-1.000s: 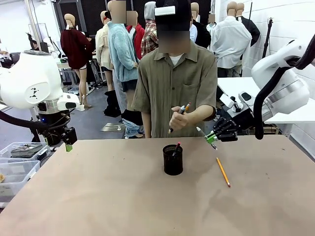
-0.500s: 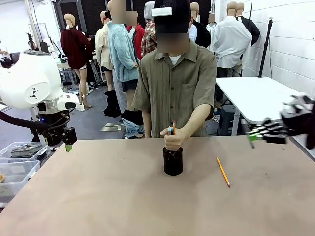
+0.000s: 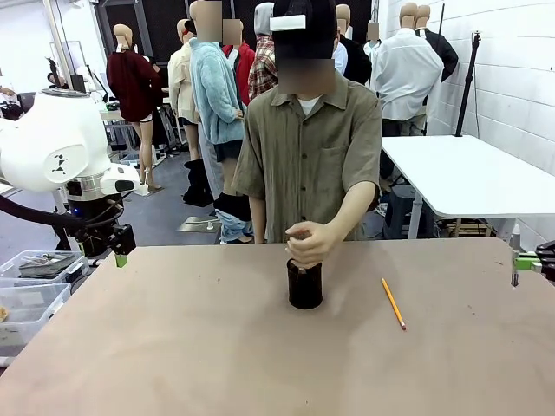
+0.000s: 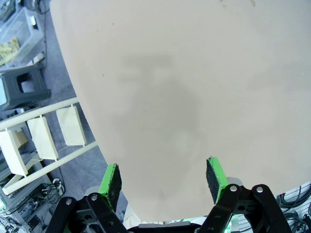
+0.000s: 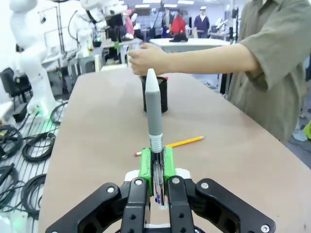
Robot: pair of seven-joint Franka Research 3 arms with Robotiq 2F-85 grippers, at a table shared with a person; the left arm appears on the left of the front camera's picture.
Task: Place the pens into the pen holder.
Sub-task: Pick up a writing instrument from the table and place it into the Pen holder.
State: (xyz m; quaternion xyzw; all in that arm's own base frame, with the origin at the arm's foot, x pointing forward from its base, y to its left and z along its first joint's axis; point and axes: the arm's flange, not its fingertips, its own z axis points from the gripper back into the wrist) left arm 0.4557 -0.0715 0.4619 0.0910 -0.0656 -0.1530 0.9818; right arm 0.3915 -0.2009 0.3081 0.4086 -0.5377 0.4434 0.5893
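The right gripper (image 5: 155, 162) was clamped on the silvery-grey pen (image 5: 155, 111), its green pads pressed flat against the ridged lower end of the barrel; the pen stood upright, crosswise to the fingers, its pale tapered tip pointing up. In the front view this gripper sat at the right edge of the picture, well above the table (image 3: 217, 364), with the pen upright in it. Just beyond the pads in the right wrist view, the orange pencil (image 5: 180, 142) lay flat on the tabletop, apart from the gripper, between it and the pen holder (image 5: 163, 97). The holder stood upright near the middle of the far side of the table, well apart from the right gripper and partly hidden behind the held pen. The person's hand (image 3: 308, 244) was closed over the holder's mouth, touching its rim; what the hand held could not be told. The left gripper (image 4: 163, 177) was spread wide with nothing between its pads; it hung over the table's left edge, well apart from the holder, with bare tabletop ahead of it and plastic bins (image 4: 26, 22) on the floor beside it.
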